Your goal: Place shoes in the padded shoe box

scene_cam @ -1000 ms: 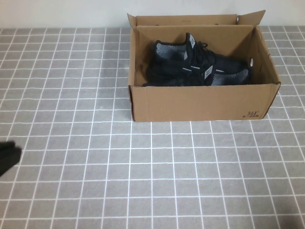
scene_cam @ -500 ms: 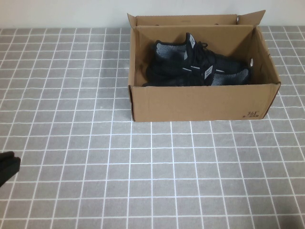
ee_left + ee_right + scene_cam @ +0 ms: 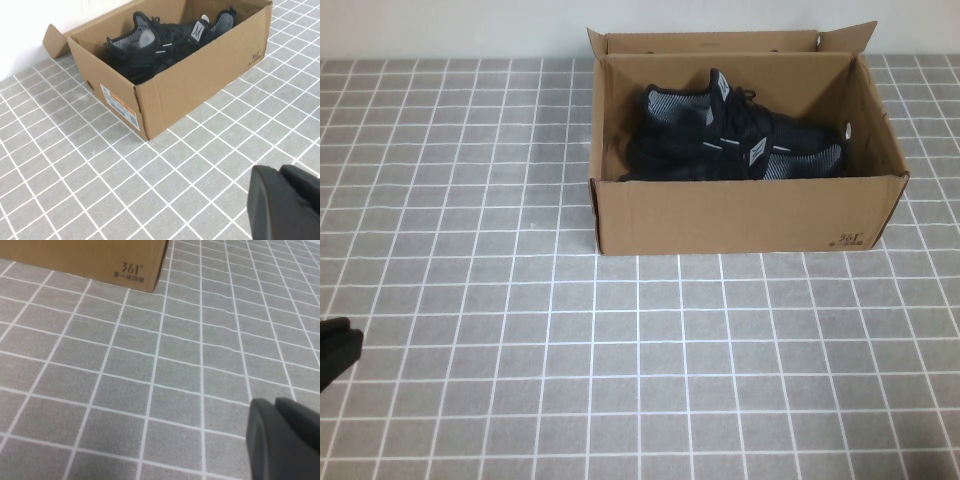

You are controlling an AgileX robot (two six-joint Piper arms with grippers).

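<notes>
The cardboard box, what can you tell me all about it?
The padded shoe box is brown corrugated cardboard, long and rectangular, open on top with flaps standing up at the far side. Small dark print sits at one lower front corner, and an orange-and-white label is on one end. It rests flat on the grey tiled table near the white wall. Both black shoes lie inside. The left gripper and right gripper are away from it.
</notes>
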